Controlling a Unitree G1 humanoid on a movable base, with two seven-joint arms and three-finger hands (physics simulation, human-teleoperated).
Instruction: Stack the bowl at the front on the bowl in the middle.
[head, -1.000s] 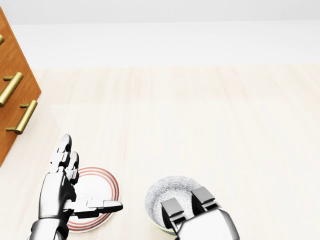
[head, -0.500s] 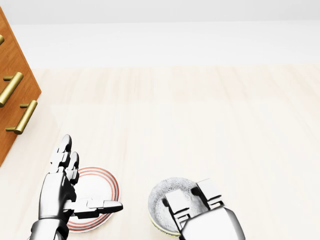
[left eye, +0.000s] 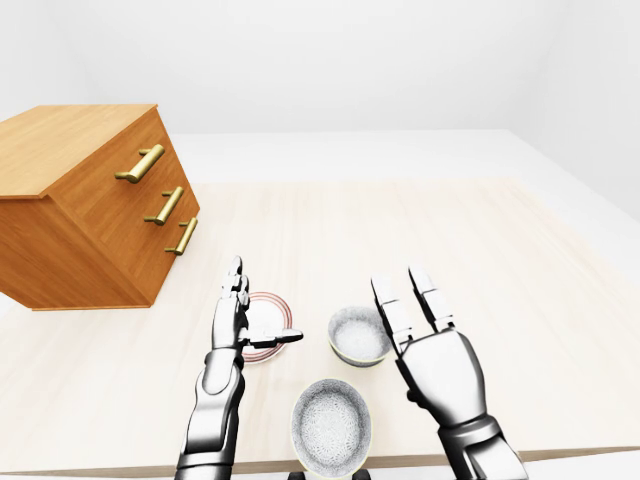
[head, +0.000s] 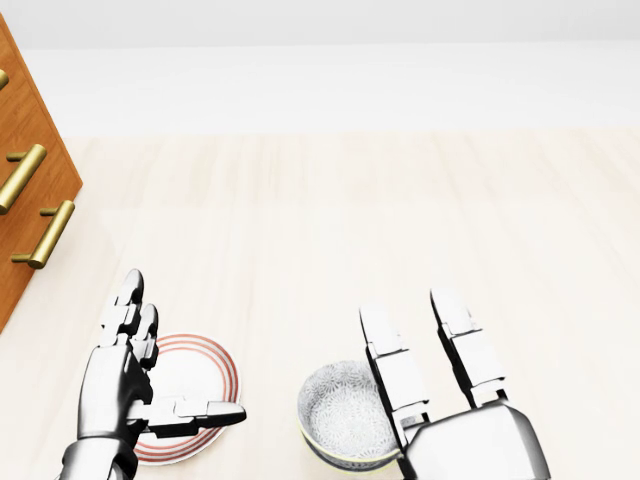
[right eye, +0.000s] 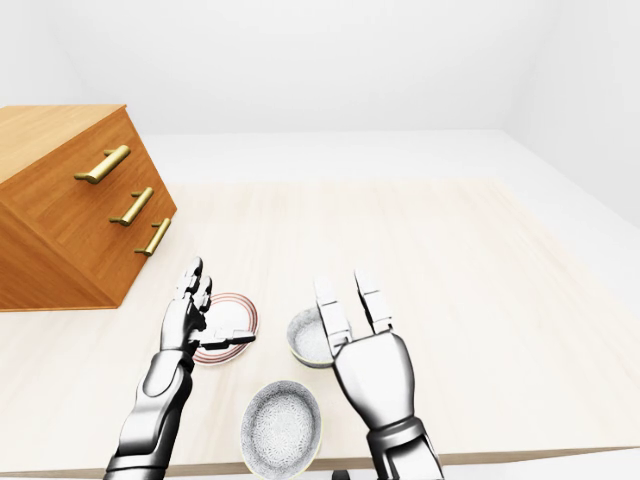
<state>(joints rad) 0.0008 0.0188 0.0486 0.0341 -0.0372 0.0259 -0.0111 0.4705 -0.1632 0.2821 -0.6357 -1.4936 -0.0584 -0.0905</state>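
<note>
In the left-eye view the front bowl (left eye: 331, 427), white and speckled inside, stands near the table's bottom edge. Just above it and slightly right sits the middle bowl (left eye: 357, 335), which also shows in the head view (head: 343, 420). My right hand (left eye: 408, 305) is open with its fingers stretched straight; it stands at the right side of the middle bowl and holds nothing. My left hand (left eye: 250, 315) is open too, fingers up and thumb out, hovering over a red-ringed plate (left eye: 268, 345) left of the middle bowl.
A wooden drawer cabinet (left eye: 90, 200) with brass handles (left eye: 165, 205) stands at the left of the pale wooden table (left eye: 430, 230). The table's near edge (left eye: 120, 468) runs along the bottom of the eye views, just below the front bowl.
My right hand, which lay curled over the middle bowl, has opened and drawn off to the right, uncovering the bowl. The left hand has stayed still.
</note>
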